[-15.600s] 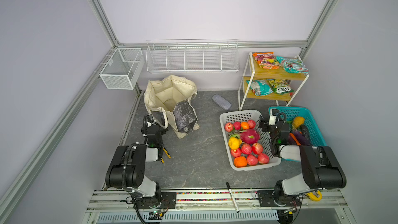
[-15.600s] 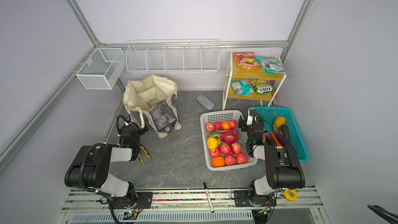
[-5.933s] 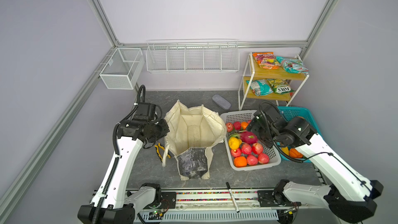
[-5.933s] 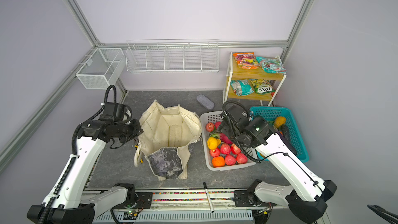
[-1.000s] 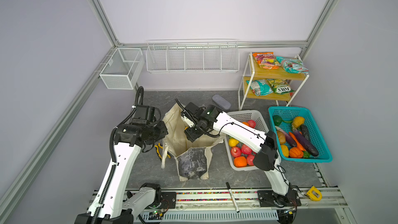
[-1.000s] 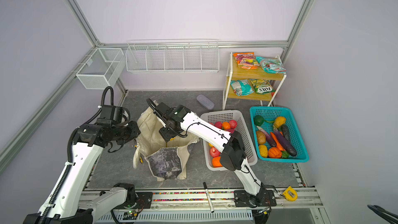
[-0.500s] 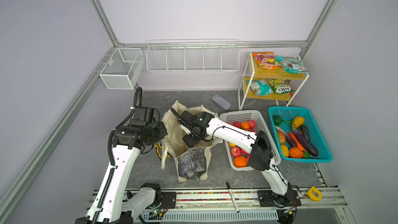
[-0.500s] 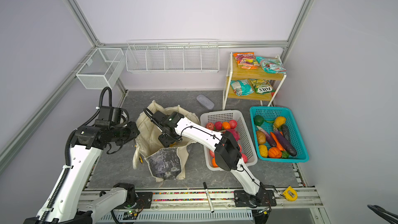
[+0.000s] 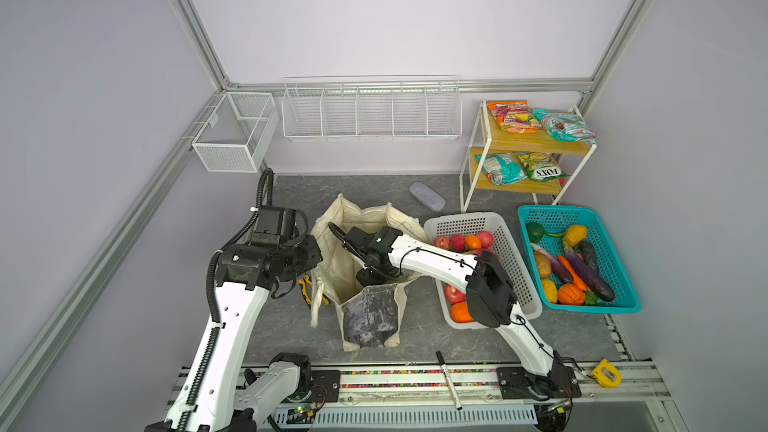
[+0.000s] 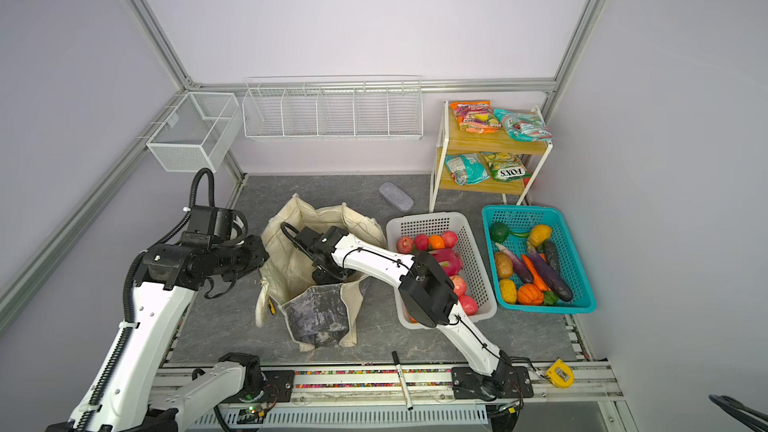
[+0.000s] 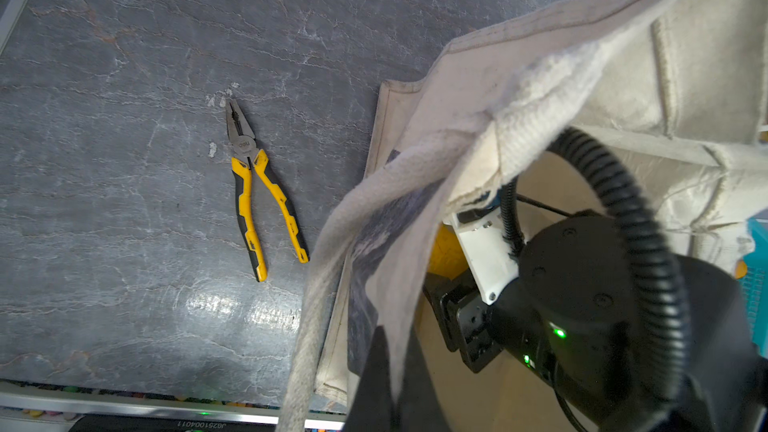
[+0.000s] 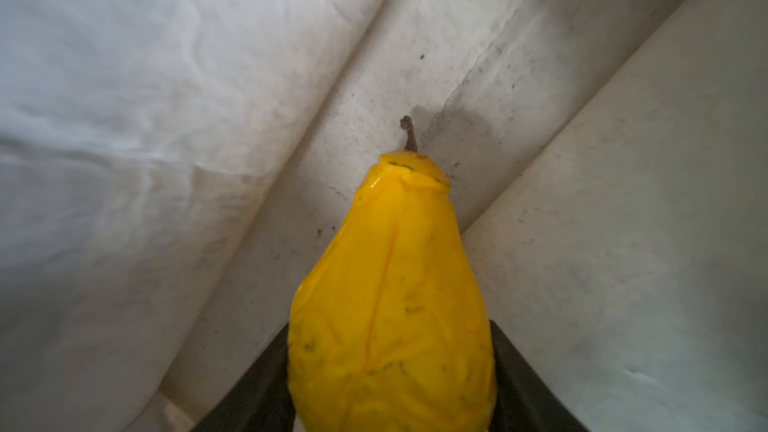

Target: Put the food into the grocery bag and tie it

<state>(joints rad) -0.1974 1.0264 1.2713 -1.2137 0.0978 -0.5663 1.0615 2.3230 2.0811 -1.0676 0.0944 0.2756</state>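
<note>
Top views: the grocery bag stands open at mid-table with its marbled panel on the near side. The white basket is just right of it and the teal basket further right. The food not yet loaded (red apples, two oranges, a dragon fruit) sits in the white basket. The left arm meets the bag's left rim, which stands up rather than slumping. This is judged a propping hold that keeps the mouth wide for loading. The right gripper reaches across from the right and dips below the rim, so its load is hidden from above. Left wrist view: the left gripper is fully closed, pinching a fold of cream rim cloth beside a handle strap. Beyond the lifted rim the right arm's wrist sits inside the bag with a patch of yellow beside it. The pliers lie on the table left of the bag, clear of it, and are likely irrelevant. Right wrist view: the right gripper is clamped on a toy pear, jaws partly apart to the fruit's width, one finger on each flank. The stem points at the bag's floor crease. Contact with the floor cannot be told. Judgement: release is the step in hand, and the low carry keeps the drop short, so the floppy bag should not be knocked over.
</note>
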